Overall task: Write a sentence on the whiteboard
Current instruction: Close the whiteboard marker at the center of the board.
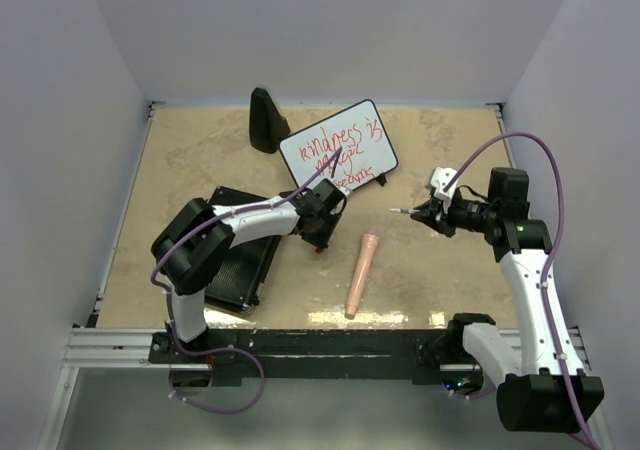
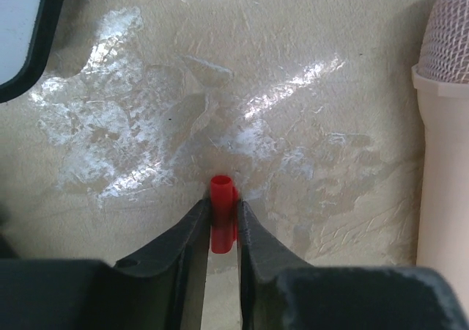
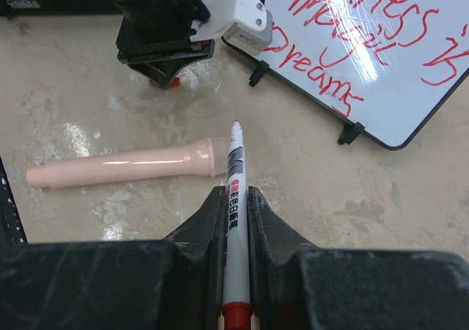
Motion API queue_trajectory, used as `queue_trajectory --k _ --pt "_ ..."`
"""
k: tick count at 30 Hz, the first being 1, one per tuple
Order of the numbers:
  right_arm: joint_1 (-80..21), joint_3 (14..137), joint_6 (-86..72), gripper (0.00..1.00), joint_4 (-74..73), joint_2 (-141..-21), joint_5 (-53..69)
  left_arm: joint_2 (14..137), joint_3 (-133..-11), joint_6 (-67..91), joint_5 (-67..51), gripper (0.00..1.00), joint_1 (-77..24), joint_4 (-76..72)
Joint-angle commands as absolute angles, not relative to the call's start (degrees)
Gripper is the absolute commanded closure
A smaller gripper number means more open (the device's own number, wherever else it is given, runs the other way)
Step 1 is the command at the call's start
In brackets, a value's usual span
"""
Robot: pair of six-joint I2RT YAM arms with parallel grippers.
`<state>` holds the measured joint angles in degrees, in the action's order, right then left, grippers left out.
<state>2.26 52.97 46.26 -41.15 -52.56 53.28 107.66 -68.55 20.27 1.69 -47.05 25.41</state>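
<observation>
1. The whiteboard (image 1: 338, 148) stands propped at the far middle of the counter (image 1: 450, 280), tilted back on its wire legs; three lines of red writing cover it, so I judge the sentence done and capping the pen to be the step in hand.
2. The right pincer (image 3: 234, 198) is clamped on the marker (image 3: 235, 158), whose bare tip points toward the left arm; the left pincer (image 2: 222, 211) is closed on the red cap (image 2: 221, 187), held low just above the counter, its open end seemingly facing away from the fingers.
3. Bring tip and cap onto one line before closing the gap; they are near but apart, and in the right wrist view the marker aims a little to one side of the cap; correct that angle first.
4. Lift the cap clear of the counter so the push has room; the pink microphone-shaped object (image 1: 360, 275) lies between the two pincers and probably rolls if nudged.
5. Press slowly along the pen's axis; both grips are narrow, so a skewed push may twist cap or marker in the fingers; keep the wet tip off the board's lower edge.
</observation>
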Motion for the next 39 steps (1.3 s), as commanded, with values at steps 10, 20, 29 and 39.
queue_trajectory --k 10,20,29,39 --pt "1.93 53.17 46.58 1.0 -40.43 -53.0 54.05 114.35 -64.95 20.21 1.67 1.0 -49.39 27.69" --pt "1.5 54.23 48.6 1.0 -42.1 -55.72 55.28 107.75 -61.61 15.65 1.14 1.0 -50.19 14.33" --pt "0.79 55.89 51.58 1.0 -45.08 -59.49 55.72 103.72 -57.92 11.17 1.58 1.0 -50.8 8.53" --pt "-1.4 57.74 53.0 1.0 -46.32 -64.42 55.99 97.56 -52.74 6.59 0.62 1.0 -52.29 2.03"
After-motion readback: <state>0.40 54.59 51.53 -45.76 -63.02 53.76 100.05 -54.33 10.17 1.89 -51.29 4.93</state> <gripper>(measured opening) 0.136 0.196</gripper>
